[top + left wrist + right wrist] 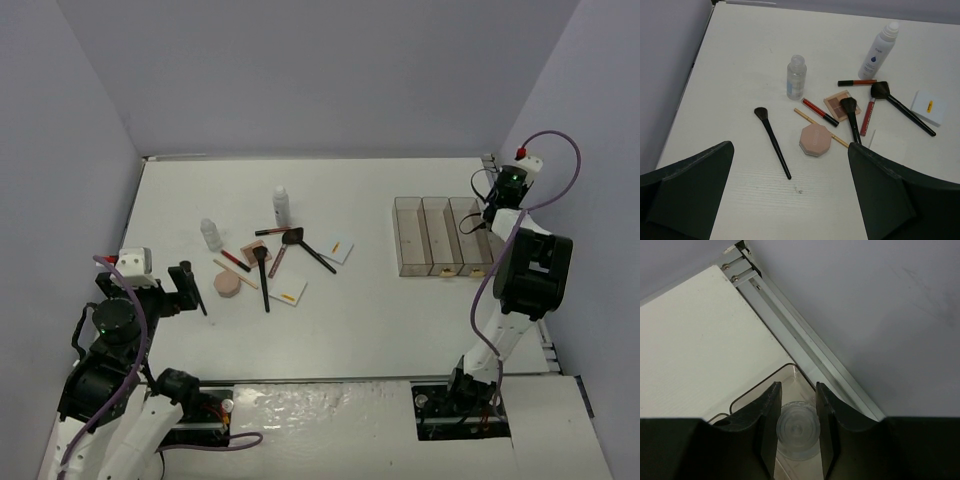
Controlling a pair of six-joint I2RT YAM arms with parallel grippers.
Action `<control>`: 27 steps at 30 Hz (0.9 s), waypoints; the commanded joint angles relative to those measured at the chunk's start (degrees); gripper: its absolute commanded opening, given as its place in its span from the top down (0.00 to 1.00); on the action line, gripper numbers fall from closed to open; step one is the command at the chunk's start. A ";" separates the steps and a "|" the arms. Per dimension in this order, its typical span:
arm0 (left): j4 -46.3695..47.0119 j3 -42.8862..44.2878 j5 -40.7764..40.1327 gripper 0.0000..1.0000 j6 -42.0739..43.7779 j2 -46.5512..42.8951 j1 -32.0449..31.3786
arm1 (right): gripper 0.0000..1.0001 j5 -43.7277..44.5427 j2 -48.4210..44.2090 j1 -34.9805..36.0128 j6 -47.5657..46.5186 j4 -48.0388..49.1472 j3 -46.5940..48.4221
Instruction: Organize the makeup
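Black and spread wide, the left gripper (791, 145) holds nothing and hangs just short of the makeup, aimed nearly level toward the pile as if lining up a first pick. Nearest its reach lie a black-handled brush (772, 140) and the pink compact (815, 140), with a red pencil (819, 111) and a tan pencil (807, 117) crossing just behind. A clear bottle (796, 76) stands beyond them, and a white card (929, 106) sits at the far right of the pile. All of it is loose on the table (400, 320), well apart from the clear organizer (420, 235) on the right. Over that organizer's rightmost compartment the right gripper (797, 390) is clamped on a clear round bottle (798, 432), seen end-on. It looks held upright above the compartment so it can go straight down between the walls. The overhead view gives the whole layout – pile left, organizer right – but hides the bottle behind the right arm. Only the right wrist view shows the grip, and only the left wrist view separates the small overlapping pieces
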 commanded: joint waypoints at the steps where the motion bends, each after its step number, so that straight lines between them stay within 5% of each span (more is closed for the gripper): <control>1: 3.75 0.70 -0.41 0.03 0.92 2.91 -0.18 | 1.00 -2.92 -1.00 -1.33 0.93 11.41 -0.02; 9: 3.57 0.90 -0.53 0.03 0.88 3.53 0.08 | 1.00 -7.10 0.76 -1.68 0.69 16.20 -2.16; 13: 3.92 0.73 -0.09 0.03 0.83 3.71 0.29 | 0.87 -8.52 1.81 -1.68 -0.61 15.29 -2.34; 17: 3.84 0.73 0.00 0.03 0.92 3.89 0.36 | 0.68 -9.75 1.47 -1.58 -2.12 14.59 -2.78; 23: 3.84 0.72 0.06 0.03 0.69 3.97 0.38 | 0.12 -9.67 -5.35 3.61 -3.22 6.95 2.16; 27: 3.84 0.79 0.26 0.03 0.68 4.22 0.53 | 0.00 -6.71 -9.95 11.22 -6.14 1.54 6.81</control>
